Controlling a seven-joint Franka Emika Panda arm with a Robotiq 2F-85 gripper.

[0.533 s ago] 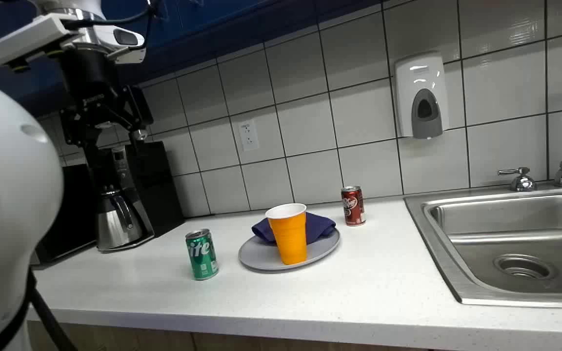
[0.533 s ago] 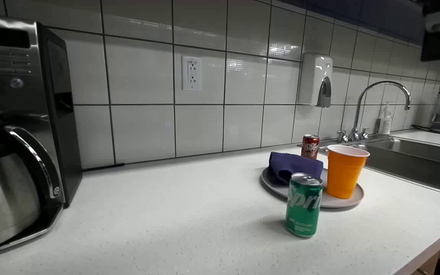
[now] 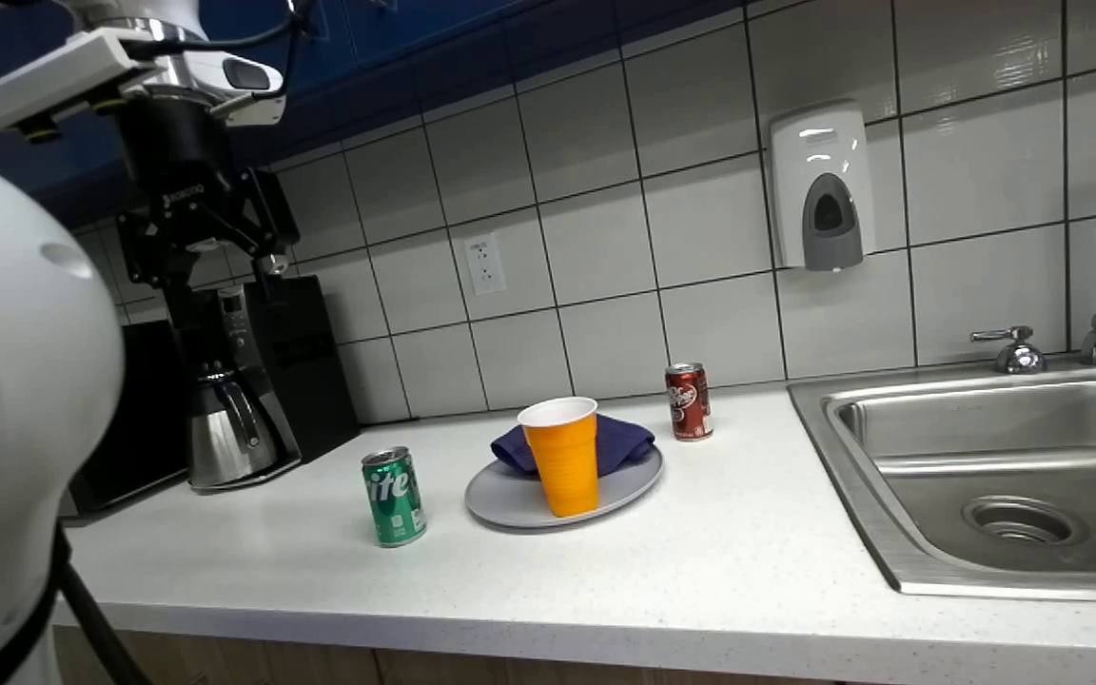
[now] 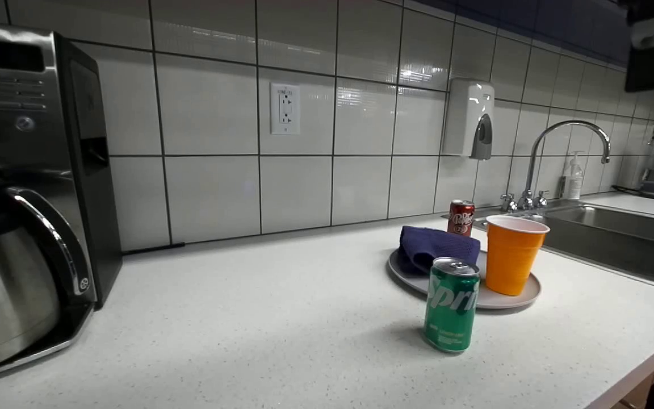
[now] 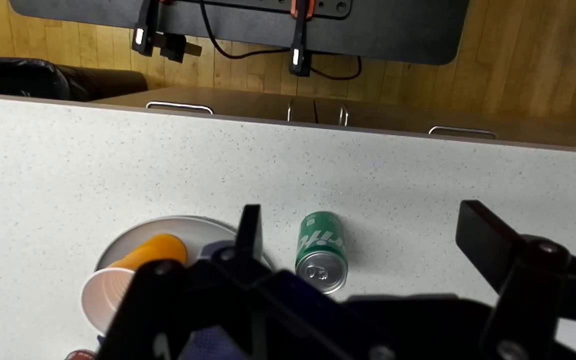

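Observation:
High above the counter, my gripper (image 3: 232, 303) points down with its jaws wide apart and nothing held between them. In the wrist view the gripper (image 5: 359, 220) frames a green soda can (image 5: 322, 250), which stands upright on the counter well below the fingers. A grey plate (image 3: 500, 499) carries an orange cup (image 3: 562, 466) with a white inside and a folded dark blue cloth (image 3: 622, 442). Behind the plate, near the wall, is a red soda can (image 4: 461, 217). My gripper's dark body hides much of the cloth in the wrist view.
A coffee maker (image 4: 86, 170) with a steel carafe (image 3: 229, 433) stands at one end of the counter (image 4: 259, 318). At the opposite side are a steel sink (image 3: 852, 485) and a faucet (image 4: 565, 126). A soap dispenser (image 3: 824, 190) hangs on the tiled wall.

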